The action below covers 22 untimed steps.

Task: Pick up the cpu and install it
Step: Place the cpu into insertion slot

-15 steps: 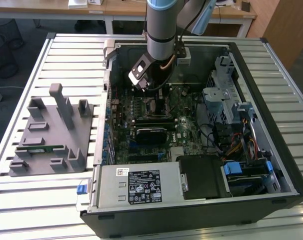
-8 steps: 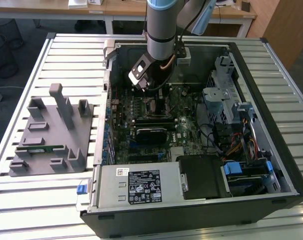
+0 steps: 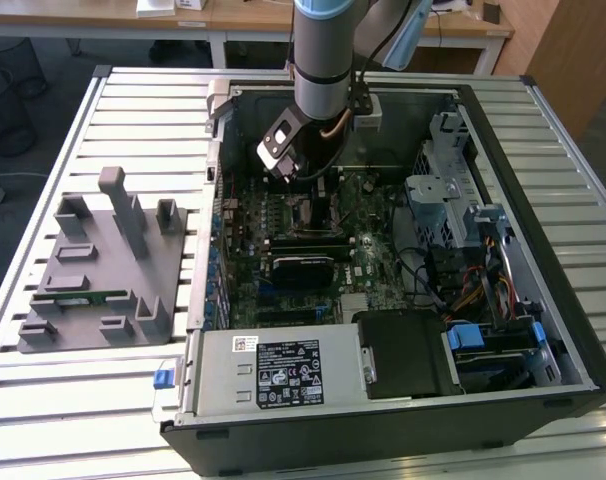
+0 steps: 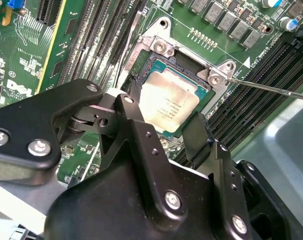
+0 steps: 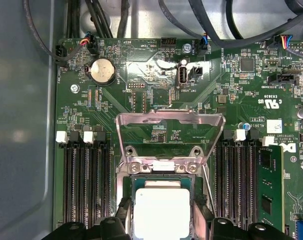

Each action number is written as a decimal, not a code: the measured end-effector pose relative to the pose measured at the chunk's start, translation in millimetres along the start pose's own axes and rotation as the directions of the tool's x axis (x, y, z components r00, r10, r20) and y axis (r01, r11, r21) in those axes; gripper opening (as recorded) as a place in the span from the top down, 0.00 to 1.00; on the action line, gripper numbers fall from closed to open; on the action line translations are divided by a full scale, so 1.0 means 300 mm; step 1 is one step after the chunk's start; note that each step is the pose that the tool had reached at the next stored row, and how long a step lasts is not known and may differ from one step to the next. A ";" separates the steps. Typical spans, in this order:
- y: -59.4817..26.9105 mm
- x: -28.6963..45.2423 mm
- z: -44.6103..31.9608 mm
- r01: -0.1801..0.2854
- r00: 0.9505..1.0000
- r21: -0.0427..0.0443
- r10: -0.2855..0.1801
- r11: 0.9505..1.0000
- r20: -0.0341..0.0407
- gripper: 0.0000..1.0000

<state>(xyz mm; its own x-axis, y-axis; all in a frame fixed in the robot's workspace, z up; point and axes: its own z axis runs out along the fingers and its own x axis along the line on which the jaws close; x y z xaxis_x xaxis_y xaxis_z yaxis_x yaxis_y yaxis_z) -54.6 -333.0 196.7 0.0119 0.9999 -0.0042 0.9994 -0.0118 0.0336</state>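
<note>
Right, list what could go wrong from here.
1. The silver-grey square cpu, under the black pincer, lies at the black-framed socket. If it is not square to the frame, it may seat crooked.
2. The hinged silver metal plate stands open right beside the socket, so the pincer could catch it.
3. The thin metal lever juts out nearby and might snag.

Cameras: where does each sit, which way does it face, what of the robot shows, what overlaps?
Exterior view: off the arm, raised, looking down into the open computer case; the arm reaches in.
First wrist view: on the wrist, facing straight down on the motherboard; the gripper shows.
Second wrist view: on the wrist, slanted close over the socket; the gripper's black body in front.
Shared: both wrist views show the cpu at the socket.
</note>
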 end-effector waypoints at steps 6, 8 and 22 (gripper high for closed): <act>0.000 0.000 0.000 0.000 1.000 0.000 0.000 1.000 0.001 0.48; 0.000 0.000 0.000 0.000 1.000 0.000 0.000 1.000 0.001 0.48; 0.000 0.000 0.000 0.011 1.000 0.000 -0.011 1.000 0.002 0.48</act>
<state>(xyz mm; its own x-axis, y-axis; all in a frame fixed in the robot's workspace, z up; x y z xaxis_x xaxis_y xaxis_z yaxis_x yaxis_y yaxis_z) -54.6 -333.1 196.7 0.0011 1.0000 -0.0063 0.9994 -0.0009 0.0334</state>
